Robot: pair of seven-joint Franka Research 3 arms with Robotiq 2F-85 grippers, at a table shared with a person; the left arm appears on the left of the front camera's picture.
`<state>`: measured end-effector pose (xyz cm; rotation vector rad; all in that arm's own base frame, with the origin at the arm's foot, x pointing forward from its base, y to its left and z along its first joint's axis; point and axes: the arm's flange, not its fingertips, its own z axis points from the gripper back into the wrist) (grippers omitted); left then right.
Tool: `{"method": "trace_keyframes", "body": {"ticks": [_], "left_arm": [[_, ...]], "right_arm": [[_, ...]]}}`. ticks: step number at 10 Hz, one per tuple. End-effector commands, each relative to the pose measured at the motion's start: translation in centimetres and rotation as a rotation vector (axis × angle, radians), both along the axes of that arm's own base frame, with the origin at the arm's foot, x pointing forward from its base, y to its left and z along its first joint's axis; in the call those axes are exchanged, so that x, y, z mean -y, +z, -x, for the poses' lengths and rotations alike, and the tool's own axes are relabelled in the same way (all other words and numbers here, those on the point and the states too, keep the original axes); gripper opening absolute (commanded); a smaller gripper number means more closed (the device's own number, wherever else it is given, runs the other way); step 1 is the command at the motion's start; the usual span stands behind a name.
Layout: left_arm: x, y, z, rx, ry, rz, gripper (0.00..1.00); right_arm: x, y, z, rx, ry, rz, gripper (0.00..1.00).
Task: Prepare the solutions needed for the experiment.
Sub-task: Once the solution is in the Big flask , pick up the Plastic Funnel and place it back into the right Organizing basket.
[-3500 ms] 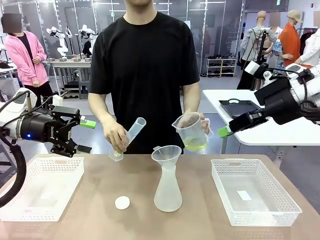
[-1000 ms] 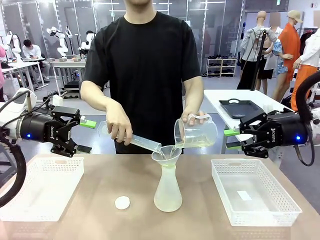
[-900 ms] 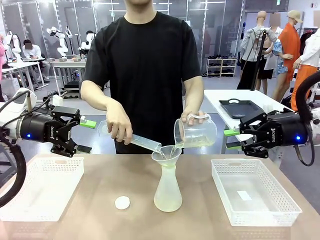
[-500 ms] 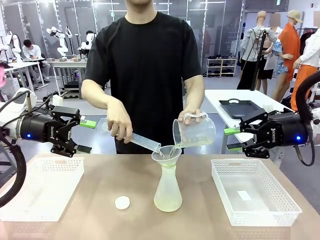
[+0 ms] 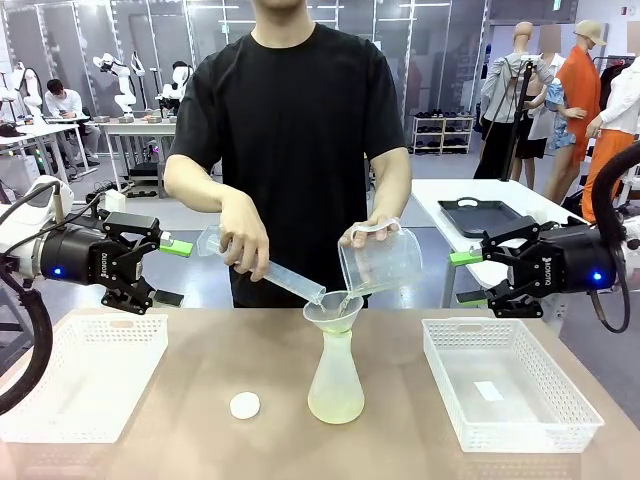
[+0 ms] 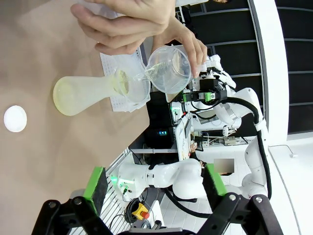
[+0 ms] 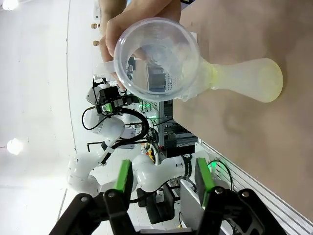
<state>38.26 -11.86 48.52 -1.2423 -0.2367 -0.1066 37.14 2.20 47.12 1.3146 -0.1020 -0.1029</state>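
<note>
Fingers on our left gripper (image 5: 165, 272) stand wide apart with nothing between them, hovering near the far edge of the left basket (image 5: 110, 322). On the other side, our right gripper (image 5: 466, 277) has spread its pads wider than a second ago. It too is empty, hanging up behind the right basket (image 5: 500, 323). Neither arm is shifting otherwise now; the action belongs to the person.

And look at the beaker (image 5: 383, 262): it has tipped further in the last half second, mouth down toward the funnel (image 5: 333, 310), and we see almost nothing left inside. The graduated cylinder (image 5: 270, 272) slants in from the other side, its lip at the funnel's rim. Both feed the frosted flask (image 5: 335, 385) in the middle of the table (image 5: 200, 440), where the solutions (image 5: 335, 408) gather as a pale yellow layer at the bottom. The white disc (image 5: 245, 405) lies untouched just left of the flask.

We judge the pour nearly over, so the mixing step looks close to done. Emptied vessels may come our way next, and spread fingers suit that.
</note>
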Motion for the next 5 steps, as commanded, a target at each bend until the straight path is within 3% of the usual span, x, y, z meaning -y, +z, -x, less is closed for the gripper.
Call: {"method": "trace_keyframes", "body": {"ticks": [1,5], "left_arm": [[0.26,0.17,0.06,0.000,0.003,0.029,1.00],[0.26,0.17,0.06,0.000,0.003,0.029,1.00]], "right_arm": [[-0.05,0.04,-0.01,0.001,0.001,0.000,0.65],[-0.05,0.04,-0.01,0.001,0.001,0.000,0.65]]}}
